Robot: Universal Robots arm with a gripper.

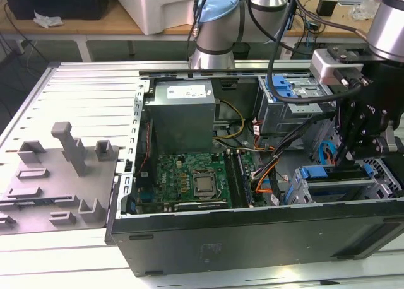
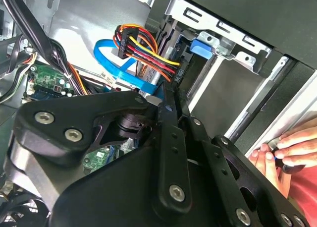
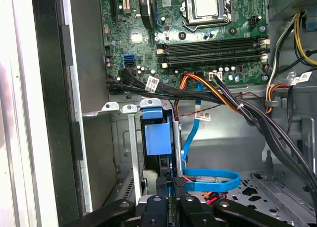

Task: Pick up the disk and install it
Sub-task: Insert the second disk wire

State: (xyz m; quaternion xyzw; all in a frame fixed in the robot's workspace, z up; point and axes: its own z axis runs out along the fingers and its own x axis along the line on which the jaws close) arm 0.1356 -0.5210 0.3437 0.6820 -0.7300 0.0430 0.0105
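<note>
Exterior view, its left to its right: grey fixture plate [image 1: 57, 175] with moulded blocks sits beside the open computer case [image 1: 189, 251]; inside, the power supply [image 1: 182, 112] stands above the motherboard [image 1: 189, 182], with a processor in the CPU socket [image 1: 203, 185]. Further toward that view's right, the gripper [image 1: 353, 151] hangs over the grey drive cage [image 1: 328, 191], its fingers closed on the disk [image 1: 334, 173], which stands on edge in the cage slot. In the first wrist view the fingers [image 3: 163, 187] are clenched on the disk's [image 3: 157, 138] black middle part. A person's hand [image 2: 292, 152] rests outside the case wall.
</note>
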